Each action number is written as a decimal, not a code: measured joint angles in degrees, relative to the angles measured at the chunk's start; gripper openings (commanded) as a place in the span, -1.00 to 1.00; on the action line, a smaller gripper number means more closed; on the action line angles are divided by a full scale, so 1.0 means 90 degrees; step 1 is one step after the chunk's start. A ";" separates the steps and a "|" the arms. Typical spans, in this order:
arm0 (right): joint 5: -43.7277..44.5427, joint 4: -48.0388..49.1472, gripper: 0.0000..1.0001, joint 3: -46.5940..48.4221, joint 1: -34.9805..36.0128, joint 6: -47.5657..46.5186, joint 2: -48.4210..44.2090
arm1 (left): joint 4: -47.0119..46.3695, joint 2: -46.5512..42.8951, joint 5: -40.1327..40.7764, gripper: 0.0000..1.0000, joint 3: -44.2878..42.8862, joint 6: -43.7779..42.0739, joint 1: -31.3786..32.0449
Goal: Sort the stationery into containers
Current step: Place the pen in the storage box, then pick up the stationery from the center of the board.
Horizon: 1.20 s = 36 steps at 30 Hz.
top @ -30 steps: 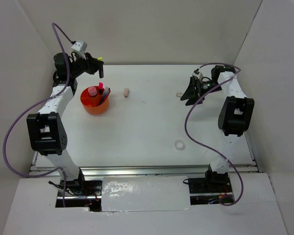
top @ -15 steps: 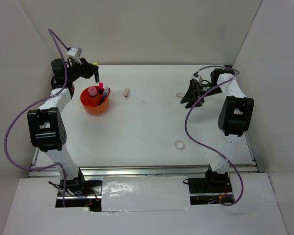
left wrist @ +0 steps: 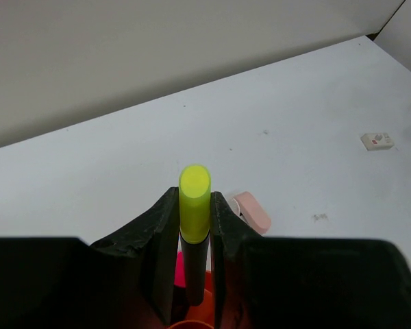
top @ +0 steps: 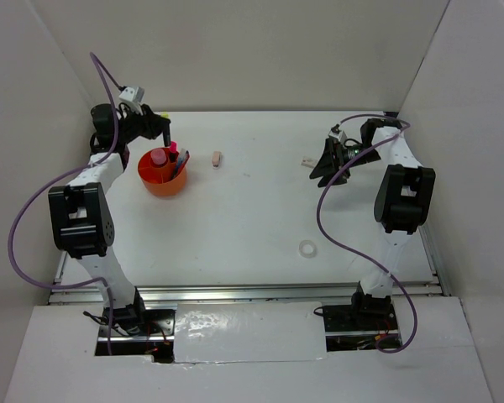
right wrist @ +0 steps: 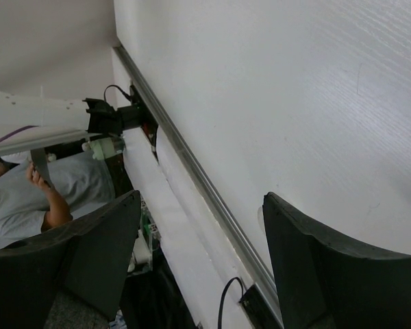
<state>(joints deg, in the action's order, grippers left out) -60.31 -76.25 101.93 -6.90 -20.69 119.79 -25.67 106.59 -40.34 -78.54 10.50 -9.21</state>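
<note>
My left gripper (top: 165,133) is shut on a yellow-black highlighter (left wrist: 194,199), held upright with its yellow cap up, just above the far rim of the round orange tub (top: 162,180). The tub's rim (left wrist: 192,322) shows under the fingers in the left wrist view. The tub holds a pink-capped glue stick (top: 158,157), a pink highlighter (top: 173,149) and a blue pen. A pink eraser (top: 217,158) lies right of the tub and also shows in the left wrist view (left wrist: 253,211). My right gripper (top: 326,164) is open and empty beside a small white eraser (top: 305,161).
A clear tape ring (top: 307,248) lies on the white table toward the near right. The white eraser also shows far right in the left wrist view (left wrist: 377,141). White walls close in the table at the back and both sides. The right wrist view looks along the table's near edge rail (right wrist: 192,178).
My left gripper with the highlighter has pulled back slightly and come down closer to the tub's far rim. My right gripper has shifted a little.
</note>
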 measured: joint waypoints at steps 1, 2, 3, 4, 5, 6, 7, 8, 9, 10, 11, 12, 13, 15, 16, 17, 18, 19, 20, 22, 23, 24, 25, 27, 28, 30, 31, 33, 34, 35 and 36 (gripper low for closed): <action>0.0007 0.0002 0.56 -0.0007 0.0000 -0.0002 0.0000 | 0.0007 0.0010 -0.0002 -0.93 0.0046 -0.0007 -0.0002; 0.0010 0.0002 0.56 -0.0007 0.0000 0.0000 0.0000 | 0.0007 0.0022 -0.0002 -0.91 0.0090 -0.0012 -0.0005; 0.0010 0.0002 0.56 -0.0010 0.0000 0.0000 0.0000 | 0.0029 0.0027 -0.0002 -0.89 0.0141 -0.0019 -0.0005; 0.0010 0.0002 0.56 -0.0010 0.0000 0.0000 0.0000 | 0.0049 0.0034 -0.0002 -0.87 0.0160 -0.0024 -0.0005; 0.0010 0.0002 0.56 -0.0010 0.0000 0.0000 0.0000 | 0.0075 0.0044 -0.0007 -0.83 0.0175 -0.0032 -0.0005; 0.0010 0.0002 0.56 -0.0010 0.0000 0.0000 0.0000 | 0.0092 0.0058 -0.0007 -0.81 0.0175 -0.0036 -0.0005; 0.0010 0.0002 0.56 -0.0010 0.0000 0.0000 0.0000 | 0.0102 0.0068 -0.0007 -0.77 0.0175 -0.0061 -0.0005; 0.0007 0.0002 0.56 -0.0010 0.0000 0.0000 0.0000 | 0.0119 0.0073 -0.0010 -0.72 0.0175 -0.0107 -0.0002; 0.0007 0.0002 0.56 -0.0012 0.0000 0.0000 0.0000 | 0.0121 0.0078 -0.0010 -0.68 0.0175 -0.0131 -0.0002; 0.0010 0.0002 0.56 -0.0012 0.0000 -0.0002 0.0000 | 0.0126 0.0078 -0.0010 -0.64 0.0175 -0.0151 -0.0002; 0.0007 0.0002 0.55 -0.0017 0.0000 -0.0002 0.0000 | 0.0136 0.0078 -0.0012 -0.59 0.0175 -0.0163 -0.0002; 0.0010 0.0002 0.55 -0.0019 0.0000 -0.0002 0.0000 | 0.0138 0.0080 -0.0010 -0.56 0.0175 -0.0172 -0.0002; 0.0010 0.0002 0.56 -0.0022 0.0000 -0.0002 0.0000 | 0.0138 0.0087 -0.0010 -0.46 0.0175 -0.0177 -0.0002; 0.0012 0.0002 0.55 -0.0024 0.0000 -0.0002 0.0000 | 0.0146 0.0107 -0.0012 -0.40 0.0175 -0.0192 -0.0002; 0.0012 0.0002 0.55 -0.0027 0.0000 -0.0002 0.0000 | 0.0165 0.0126 -0.0012 -0.35 0.0175 -0.0199 -0.0002; 0.0012 0.0002 0.56 -0.0027 0.0000 -0.0005 0.0000 | 0.0194 0.0141 -0.0010 -0.31 0.0175 -0.0219 -0.0002; 0.0012 0.0002 0.56 -0.0027 0.0000 -0.0005 0.0000 | 0.0219 0.0153 -0.0012 -0.24 0.0175 -0.0250 -0.0002; 0.0012 0.0002 0.56 -0.0027 0.0000 -0.0005 0.0000 | 0.0240 0.0163 -0.0012 -0.21 0.0175 -0.0294 -0.0002; 0.0012 0.0002 0.56 -0.0027 0.0000 -0.0007 0.0000 | 0.0248 0.0175 -0.0010 -0.17 0.0175 -0.0316 -0.0002; 0.0017 0.0002 0.56 -0.0027 0.0000 -0.0007 0.0000 | 0.0272 0.0180 -0.0012 -0.04 0.0175 -0.0330 -0.0002; 0.0019 0.0002 0.56 -0.0027 0.0000 -0.0007 0.0000 | 0.0282 0.0180 -0.0015 0.01 0.0175 -0.0335 -0.0002; 0.0024 0.0002 0.56 -0.0027 0.0000 -0.0007 0.0000 | 0.0282 0.0180 -0.0017 0.11 0.0175 -0.0338 -0.0002; 0.0041 0.0002 0.55 -0.0027 0.0000 -0.0007 0.0000 | 0.0282 0.0180 -0.0022 0.15 0.0175 -0.0335 -0.0002; 0.0080 0.0002 0.55 -0.0024 0.0000 -0.0005 0.0000 | 0.0279 0.0180 -0.0036 0.21 0.0175 -0.0340 -0.0005; 0.0112 0.0002 0.55 -0.0024 0.0000 -0.0005 0.0000 | 0.0279 0.0180 -0.0044 0.21 0.0175 -0.0333 -0.0005; 0.0158 0.0002 0.53 -0.0024 0.0000 0.0005 0.0000 | 0.0279 0.0180 -0.0056 0.20 0.0175 -0.0318 -0.0002; 0.0194 0.0002 0.52 -0.0024 0.0000 0.0017 0.0000 | 0.0279 0.0177 -0.0058 0.20 0.0175 -0.0316 -0.0002; 0.0362 0.0005 0.48 -0.0024 0.0005 0.0075 0.0000 | 0.0284 0.0155 -0.0058 0.19 0.0175 -0.0311 -0.0002; 0.0590 0.0027 0.47 -0.0024 0.0024 0.0131 -0.0012 | 0.0323 0.0119 -0.0053 0.18 0.0175 -0.0313 0.0007; 0.0840 0.0075 0.47 -0.0032 0.0049 0.0177 -0.0034 | 0.0430 0.0056 -0.0053 0.18 0.0158 -0.0347 0.0041; 0.1149 0.0192 0.46 -0.0090 0.0090 0.0223 -0.0102 | 0.0576 -0.0015 -0.0041 0.17 0.0109 -0.0413 0.0056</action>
<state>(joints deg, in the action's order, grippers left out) -49.98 -74.52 101.12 -6.09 -18.68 118.87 -20.49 106.45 -40.71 -77.56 6.79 -8.71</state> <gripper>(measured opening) 0.737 0.593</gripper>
